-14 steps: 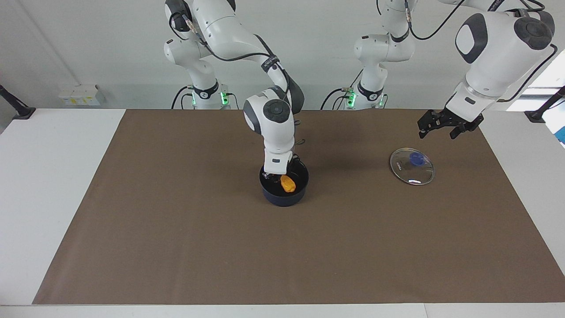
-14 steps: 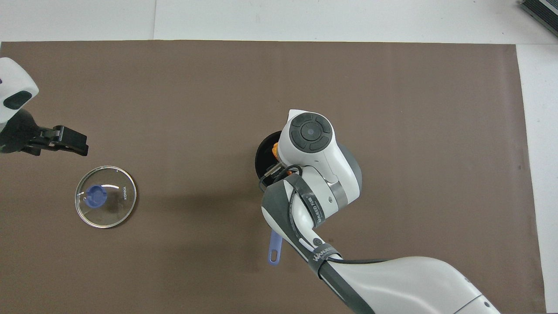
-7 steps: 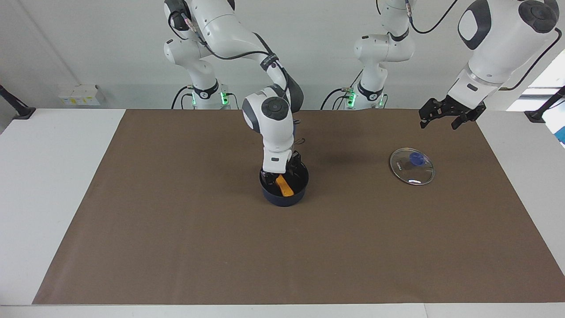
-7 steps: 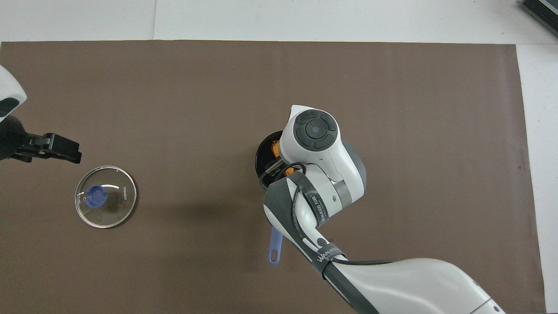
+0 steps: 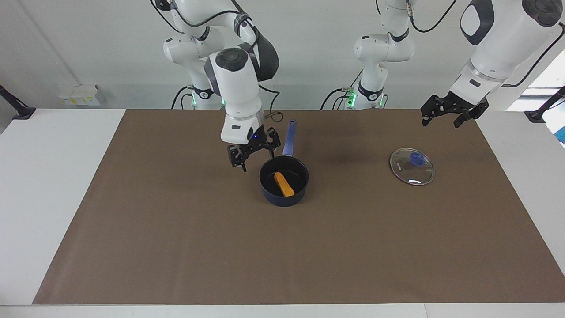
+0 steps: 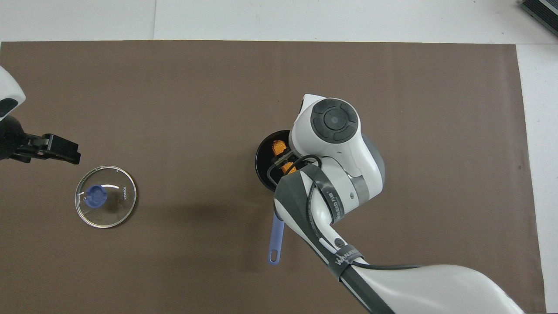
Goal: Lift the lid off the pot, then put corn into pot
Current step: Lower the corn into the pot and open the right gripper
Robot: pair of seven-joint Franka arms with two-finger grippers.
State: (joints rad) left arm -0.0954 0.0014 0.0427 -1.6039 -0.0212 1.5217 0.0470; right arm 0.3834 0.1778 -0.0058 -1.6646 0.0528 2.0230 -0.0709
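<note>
The corn (image 5: 284,183) lies flat on the black inside of the navy pot (image 5: 282,199), whose blue handle (image 5: 289,137) points toward the robots. My right gripper (image 5: 254,154) is open and empty, raised over the mat beside the pot's rim, toward the right arm's end. The glass lid (image 5: 412,166) with its blue knob lies flat on the mat toward the left arm's end. My left gripper (image 5: 446,117) is open and empty, up in the air beside the lid. In the overhead view the right arm covers part of the pot (image 6: 263,161) and the corn (image 6: 277,147).
A brown mat (image 5: 176,243) covers the table. The lid (image 6: 105,196) and the left gripper (image 6: 65,150) show near that view's edge. The pot's handle (image 6: 276,240) sticks out from under the right arm.
My right gripper has let go of the corn, risen out of the pot and moved toward the right arm's end. The corn now lies flat in the pot. The left gripper rose slightly.
</note>
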